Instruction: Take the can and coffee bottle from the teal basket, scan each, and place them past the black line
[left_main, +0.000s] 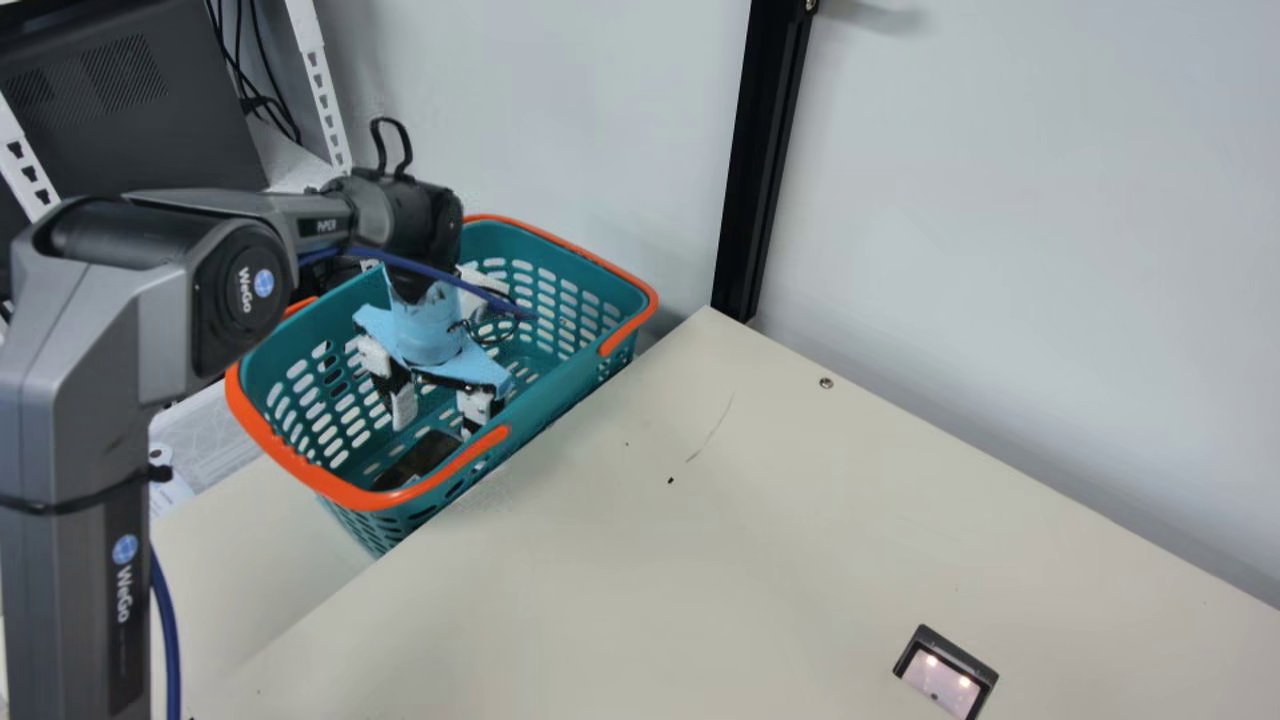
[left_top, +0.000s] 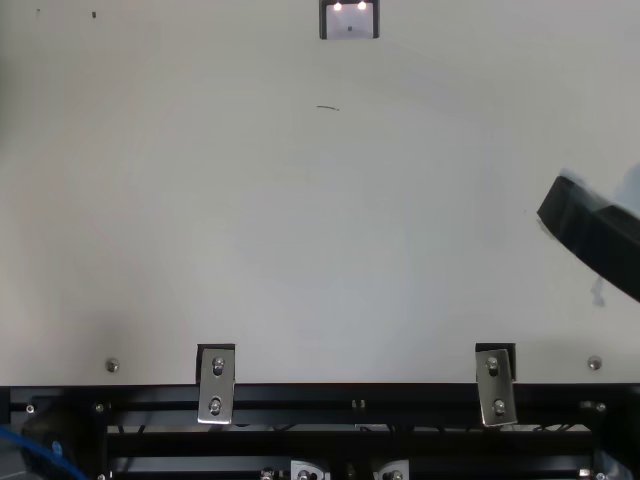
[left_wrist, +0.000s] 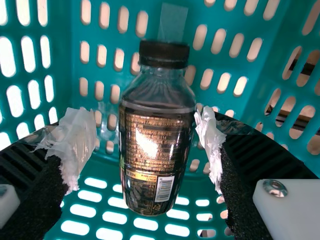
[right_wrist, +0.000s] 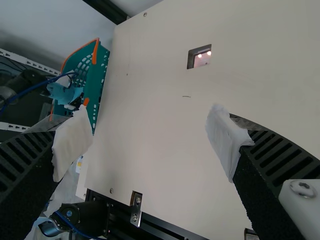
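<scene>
Cream tabletop (left_main: 700, 560) adjoins the teal basket (left_main: 575, 385), inside which the coffee bottle (left_wrist: 156, 155) is located. The left gripper (left_main: 438, 411) is positioned within, fingers parted on either side of the bottle; the right gripper (left_top: 595, 235), also open, is above the tabletop, which bears the scanner (left_main: 942, 680).

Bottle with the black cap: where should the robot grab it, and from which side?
Probably round the middle of the bottle, reaching down into the basket from above and squeezing both sides. Its body is long and rounded, and the open left pincer spans it.
</scene>
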